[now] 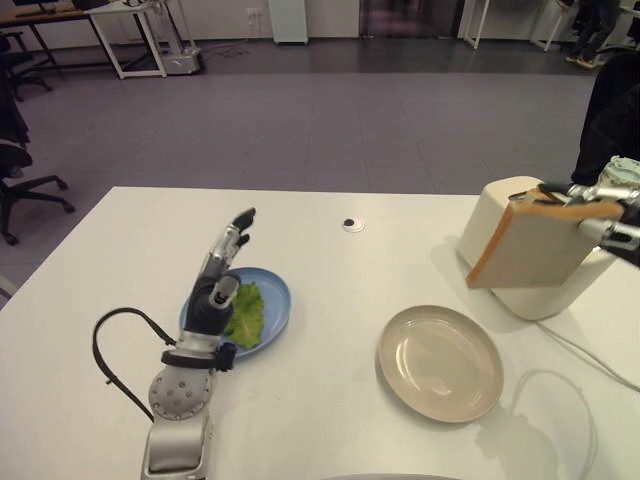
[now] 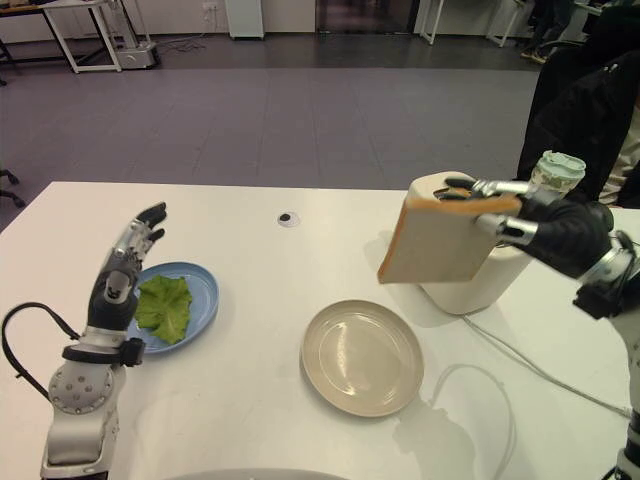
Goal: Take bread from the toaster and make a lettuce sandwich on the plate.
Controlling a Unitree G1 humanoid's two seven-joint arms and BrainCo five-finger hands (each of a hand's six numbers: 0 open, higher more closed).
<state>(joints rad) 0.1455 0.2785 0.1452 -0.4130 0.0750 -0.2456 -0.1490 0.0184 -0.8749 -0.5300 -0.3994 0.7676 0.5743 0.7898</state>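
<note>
My right hand (image 2: 545,225) grips a slice of bread (image 2: 440,240), holding it upright by its top edge in the air, just in front of the white toaster (image 2: 478,280). The beige plate (image 2: 362,357) lies below and left of the slice, with nothing on it. A green lettuce leaf (image 2: 164,305) rests on a blue plate (image 2: 200,295) at the left. My left hand (image 2: 125,265) stands open over the blue plate's near left side, fingers stretched and pointing up, apart from the leaf.
The toaster's white cable (image 2: 530,365) runs across the table on the right, near the beige plate. A small round insert (image 2: 288,218) sits in the tabletop at the back. A black cable (image 2: 20,345) loops beside my left forearm.
</note>
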